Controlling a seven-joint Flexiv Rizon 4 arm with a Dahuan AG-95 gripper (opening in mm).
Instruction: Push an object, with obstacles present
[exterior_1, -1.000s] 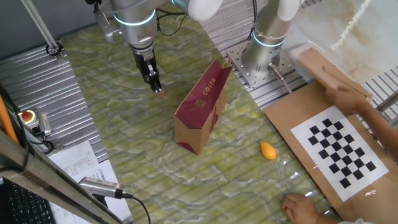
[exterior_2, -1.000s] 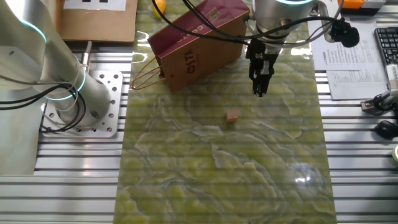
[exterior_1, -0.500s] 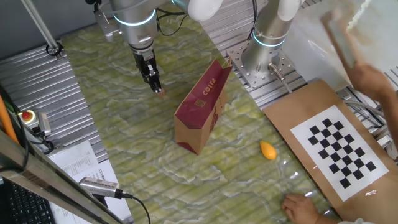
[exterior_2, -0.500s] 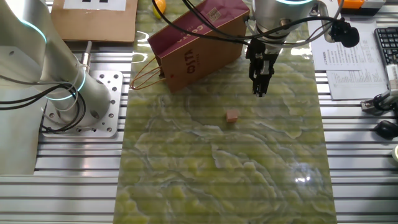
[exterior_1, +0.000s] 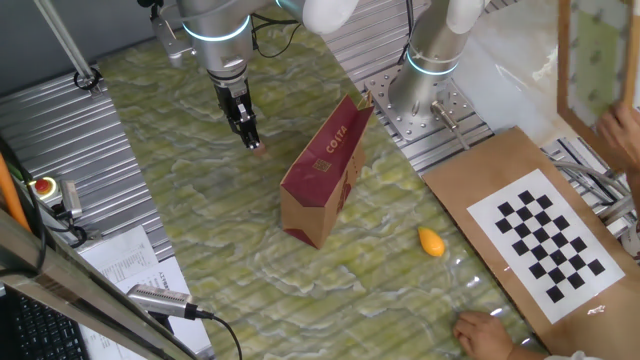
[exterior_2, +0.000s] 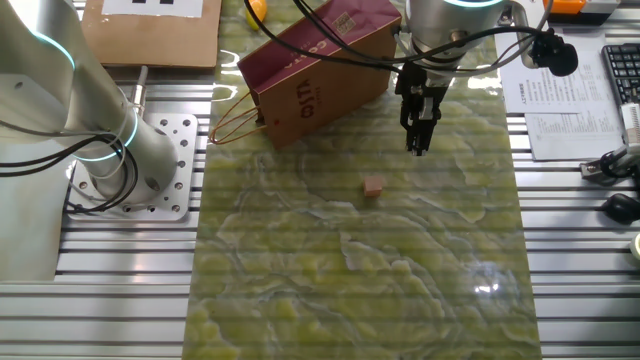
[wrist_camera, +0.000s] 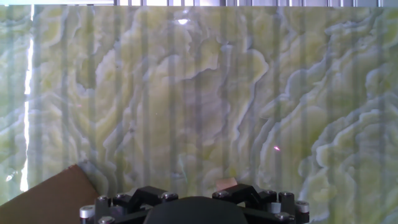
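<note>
The object, a tiny pinkish-tan lump (exterior_2: 373, 186), lies on the green marbled mat (exterior_2: 330, 280). In one fixed view it (exterior_1: 259, 149) peeks out just beside the fingertips. My gripper (exterior_2: 416, 148) points down, fingers together and holding nothing; it also shows in one fixed view (exterior_1: 251, 141). In the other fixed view a small gap separates it from the lump. The obstacle, a brown paper bag (exterior_1: 322, 178) with a maroon "COSTA" side (exterior_2: 310, 75), lies tipped beside the gripper. In the hand view the lump (wrist_camera: 225, 182) sits just above the dark gripper housing (wrist_camera: 196, 210); the fingertips are hidden.
An orange-yellow oval piece (exterior_1: 431, 241) lies past the bag near a cardboard sheet with a checkerboard (exterior_1: 545, 235). A person's hand (exterior_1: 487, 330) rests at the mat's corner. Another hand holds a framed board (exterior_1: 595, 55) at the far right. A second arm's base (exterior_2: 130, 165) stands beside the mat.
My arm, the lump and the bag have not moved. At the right edge a person's hand has lifted a board up and away from the table.
</note>
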